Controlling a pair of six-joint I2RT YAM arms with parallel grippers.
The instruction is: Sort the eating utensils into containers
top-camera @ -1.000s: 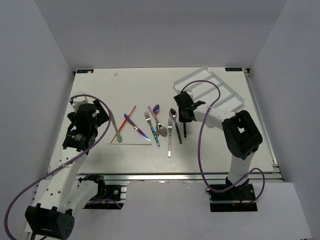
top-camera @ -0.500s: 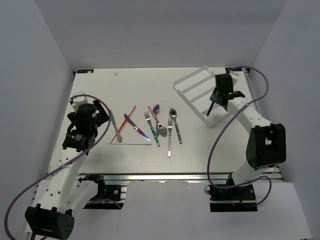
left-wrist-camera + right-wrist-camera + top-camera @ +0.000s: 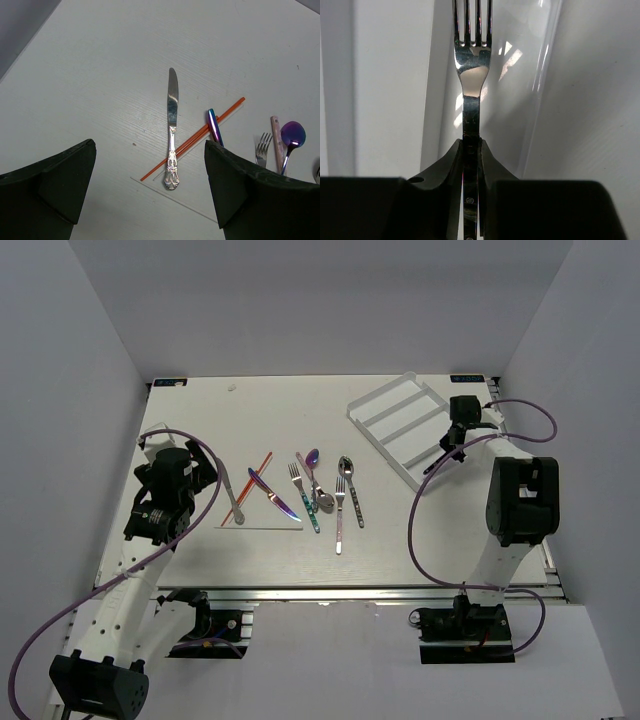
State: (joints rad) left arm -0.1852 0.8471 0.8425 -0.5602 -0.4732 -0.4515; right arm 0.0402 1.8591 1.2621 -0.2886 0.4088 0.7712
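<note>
My right gripper (image 3: 453,438) (image 3: 471,146) is shut on a dark-handled silver fork (image 3: 471,55) (image 3: 437,460), held over the right-hand end compartment of the white cutlery tray (image 3: 372,400) (image 3: 385,75). The fork's tines point along the compartment, over its floor. My left gripper (image 3: 197,476) (image 3: 150,187) is open and empty, above a silver knife (image 3: 172,120) (image 3: 230,496) with an ornate handle. Two red-orange sticks (image 3: 210,126) (image 3: 256,485) cross under the knife. Several forks, spoons and knives lie in a group at the table's middle (image 3: 320,495), with an iridescent purple spoon (image 3: 313,457) (image 3: 292,134) among them.
The tray sits at the far right, turned at an angle; no utensil shows in its compartments. A thin silver-grey stick lies just below the knife handle. The table's right edge rail (image 3: 520,470) is close to the right arm.
My right arm has carried the fork from the middle group across to the right side of the tray. The left arm has not moved.
</note>
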